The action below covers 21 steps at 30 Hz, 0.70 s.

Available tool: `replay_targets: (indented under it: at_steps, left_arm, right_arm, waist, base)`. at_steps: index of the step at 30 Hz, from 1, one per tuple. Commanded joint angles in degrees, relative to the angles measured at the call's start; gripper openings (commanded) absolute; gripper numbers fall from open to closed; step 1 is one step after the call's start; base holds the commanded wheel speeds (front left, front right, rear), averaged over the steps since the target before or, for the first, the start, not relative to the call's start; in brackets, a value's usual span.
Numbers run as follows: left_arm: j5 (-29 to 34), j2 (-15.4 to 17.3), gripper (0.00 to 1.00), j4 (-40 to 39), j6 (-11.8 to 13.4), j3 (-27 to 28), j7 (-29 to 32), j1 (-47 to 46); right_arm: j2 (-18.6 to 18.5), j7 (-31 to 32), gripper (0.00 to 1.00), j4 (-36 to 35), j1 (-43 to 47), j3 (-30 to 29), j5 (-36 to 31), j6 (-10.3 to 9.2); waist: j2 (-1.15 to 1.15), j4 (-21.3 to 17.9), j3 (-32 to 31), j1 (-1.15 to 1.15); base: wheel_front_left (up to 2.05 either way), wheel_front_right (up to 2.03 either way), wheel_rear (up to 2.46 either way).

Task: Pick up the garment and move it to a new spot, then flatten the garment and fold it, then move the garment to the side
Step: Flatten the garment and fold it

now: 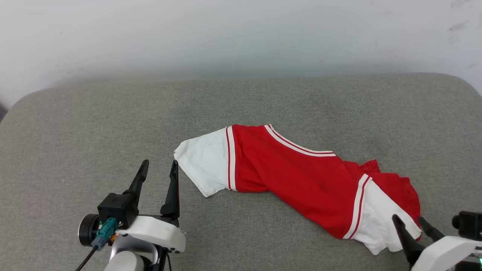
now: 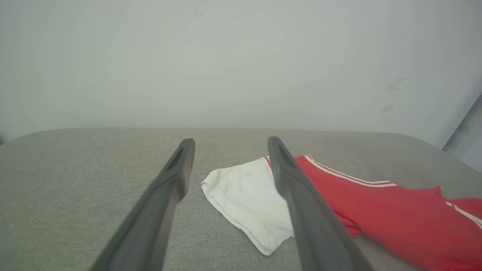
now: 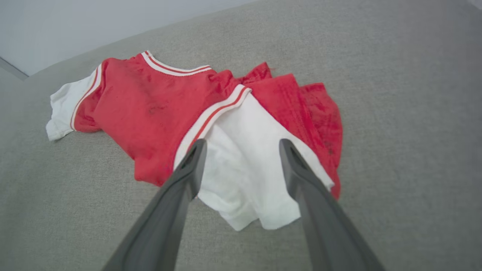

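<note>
The garment [image 1: 297,177], a red jersey with white short sleeves and striped trim, lies crumpled and folded lengthwise across the grey cushioned surface [image 1: 75,124]. Its left white sleeve [image 2: 246,197] sits just right of my left gripper [image 1: 159,165], which stands open and apart from the cloth. My right gripper [image 1: 408,219] is open at the lower right, its fingers [image 3: 188,165] spread over the right white sleeve [image 3: 244,165] with nothing pinched between them. The garment [image 3: 158,109] rests loose on the surface; its numerals are hidden.
A pale wall [image 1: 241,34] rises behind the grey surface, whose rounded far edge runs across the head view. Bare grey fabric lies left of and beyond the garment.
</note>
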Motion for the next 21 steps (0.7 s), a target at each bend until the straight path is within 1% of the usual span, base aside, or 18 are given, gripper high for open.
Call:
replay_targets:
  at_steps: [1,6,10,14,19,20,21]
  left_arm:
    - [-0.3,0.2,1.00,-0.3,0.1,-0.1,0.1,0.5]
    - [-0.2,0.3,1.00,-0.9,0.2,-0.6,0.2,0.0]
    - [-0.3,0.3,1.00,-1.1,0.0,-0.8,0.2,-0.6]
    - [-0.3,0.3,1.00,-1.2,0.3,-0.6,0.1,-1.1]
    - [-0.2,0.2,1.00,-1.1,0.1,-0.7,0.0,-1.6]
    - [-0.2,0.3,1.00,-1.1,0.1,-0.7,0.0,-1.6]
    - [-0.2,0.3,1.00,-1.0,0.1,-0.7,-0.1,-1.7]
  right_arm:
    - [-1.0,3.1,1.00,-0.8,1.1,-1.9,0.7,-0.04]
    - [-2.5,14.1,1.00,-0.9,0.6,-7.7,1.6,-0.04]
    - [-3.1,20.8,1.00,0.3,-1.4,-9.3,2.5,-0.03]
    - [-2.4,23.6,1.00,2.4,-3.6,-9.4,3.4,-0.03]
    - [-1.7,24.4,1.00,3.9,-5.5,-8.3,4.0,-0.03]
    - [-1.4,24.5,0.40,3.9,-5.8,-8.1,4.1,-0.03]
    - [-1.4,24.4,0.00,3.6,-5.9,-8.0,4.2,-0.04]
  waist:
    - [0.00,-0.1,-0.2,0.00]
    - [0.00,0.1,0.3,0.00]
    - [0.00,0.8,1.6,0.00]
    - [0.00,1.4,2.9,0.00]
    - [0.00,1.9,3.9,0.00]
    - [0.00,2.0,4.1,0.00]
    - [0.00,2.0,4.2,0.00]
  base:
    - [0.00,0.00,0.00]
    - [0.00,0.00,0.00]
    - [0.00,0.00,0.00]
    - [0.00,0.00,0.00]
    - [0.00,0.00,0.00]
    - [0.00,0.00,0.00]
    - [0.00,0.00,0.00]
